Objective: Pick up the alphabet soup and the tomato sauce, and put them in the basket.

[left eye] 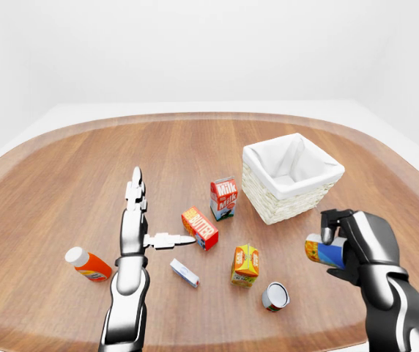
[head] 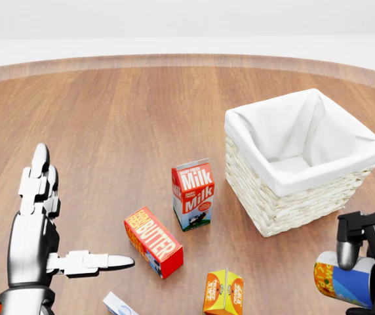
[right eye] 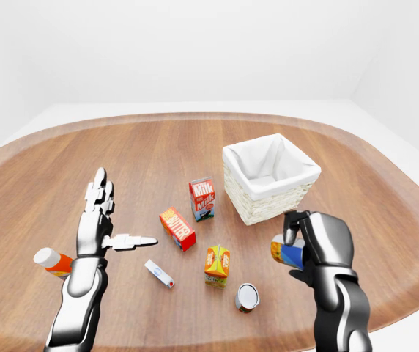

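alphabet soup point(left eye: 322, 250): blue-and-orange can (lying sideways) | right hand point(left eye: 356, 246): fingers wrapped round it, lifted | left hand point(left eye: 138, 220): splayed, empty

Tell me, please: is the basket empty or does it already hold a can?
Empty, as far as shown: the basket shows only its white lining. One can is in the right robot hand; another lies on the table.

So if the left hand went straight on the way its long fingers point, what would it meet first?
Nothing, it seems: the left hand points toward the top of the left-eye view over bare table; the butter box lies off to its right. Depth is uncertain.
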Available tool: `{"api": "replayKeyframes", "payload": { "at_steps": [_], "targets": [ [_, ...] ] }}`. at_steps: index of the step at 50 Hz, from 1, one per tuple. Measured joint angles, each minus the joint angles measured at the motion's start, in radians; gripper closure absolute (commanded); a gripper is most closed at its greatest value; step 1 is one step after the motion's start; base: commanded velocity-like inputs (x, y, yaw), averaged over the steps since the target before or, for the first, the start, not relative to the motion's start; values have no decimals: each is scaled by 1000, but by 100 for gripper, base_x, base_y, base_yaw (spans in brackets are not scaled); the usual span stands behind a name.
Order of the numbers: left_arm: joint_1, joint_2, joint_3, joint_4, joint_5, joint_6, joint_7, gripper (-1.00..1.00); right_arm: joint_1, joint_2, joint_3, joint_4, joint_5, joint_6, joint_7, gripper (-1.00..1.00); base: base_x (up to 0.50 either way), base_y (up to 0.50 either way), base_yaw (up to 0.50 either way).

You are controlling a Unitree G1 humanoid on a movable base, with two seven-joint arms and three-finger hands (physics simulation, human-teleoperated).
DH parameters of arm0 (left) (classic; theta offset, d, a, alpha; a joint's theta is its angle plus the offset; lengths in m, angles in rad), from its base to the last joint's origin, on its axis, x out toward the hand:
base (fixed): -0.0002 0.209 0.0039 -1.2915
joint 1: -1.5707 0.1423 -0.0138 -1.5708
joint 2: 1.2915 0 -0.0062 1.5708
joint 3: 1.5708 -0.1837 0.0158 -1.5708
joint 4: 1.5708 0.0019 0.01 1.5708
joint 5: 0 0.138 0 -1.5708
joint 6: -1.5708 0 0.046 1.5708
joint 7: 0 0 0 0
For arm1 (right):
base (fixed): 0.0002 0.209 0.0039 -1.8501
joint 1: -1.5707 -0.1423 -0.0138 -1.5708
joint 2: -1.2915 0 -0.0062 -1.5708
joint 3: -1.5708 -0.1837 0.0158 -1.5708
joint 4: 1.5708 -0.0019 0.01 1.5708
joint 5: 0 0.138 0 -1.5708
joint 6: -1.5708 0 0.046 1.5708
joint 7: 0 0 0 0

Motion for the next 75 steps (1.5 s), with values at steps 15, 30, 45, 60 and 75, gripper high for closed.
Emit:
{"api": "replayKeyframes", "payload": {
  "at_steps": [15,30,45,60,75],
  "targets": [
    [0,0,0,0,0,0,0,-100,-67,-11,17,-55,47,0,39,100,0,0,0],
    [0,0,0,2,-1,0,-1,-100,-194,-65,62,-5,57,0,38,100,0,0,0],
    [-1,0,0,3,-1,0,-2,-100,-339,-125,108,89,55,2,18,100,0,0,0],
    [0,0,0,5,-2,0,-3,-100,-507,-177,162,288,52,28,-54,100,0,0,0],
    [-2,0,-1,5,-1,0,-3,-100,-687,-203,224,562,14,28,-175,100,0,0,0]
  ]
}}
